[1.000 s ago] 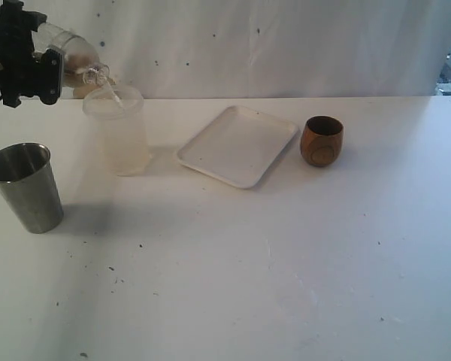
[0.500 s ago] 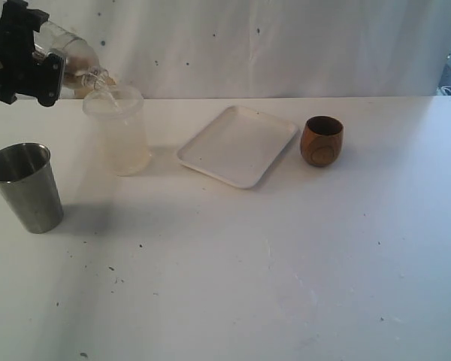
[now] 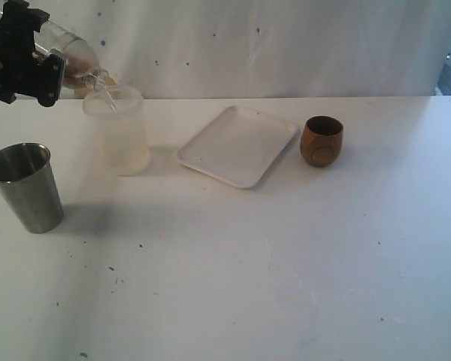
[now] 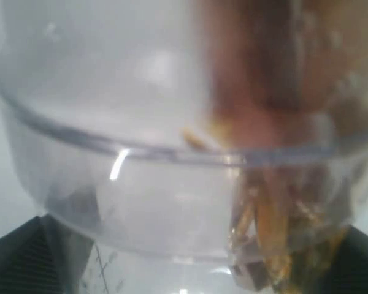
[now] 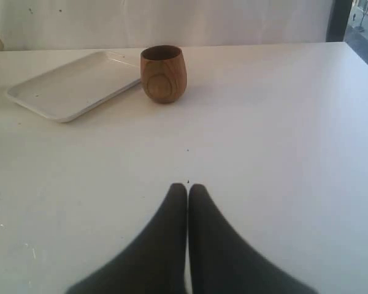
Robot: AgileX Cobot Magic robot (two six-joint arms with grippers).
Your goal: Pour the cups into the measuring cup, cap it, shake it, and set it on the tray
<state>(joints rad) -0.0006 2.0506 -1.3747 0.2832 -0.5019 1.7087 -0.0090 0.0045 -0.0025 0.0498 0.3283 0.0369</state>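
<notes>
Since the clear bottle point(image 3: 69, 50), pinched tilted by the left gripper point(image 3: 46, 66) far left over the tub point(image 3: 122, 135), looks light, slick and thin-walled, hold it mid-body, while the right gripper point(image 5: 187, 191) has its jaws pressed together.

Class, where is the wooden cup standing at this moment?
In the exterior view the wooden cup stands upright on the table, right of centre, just to the right of the tray.
</notes>
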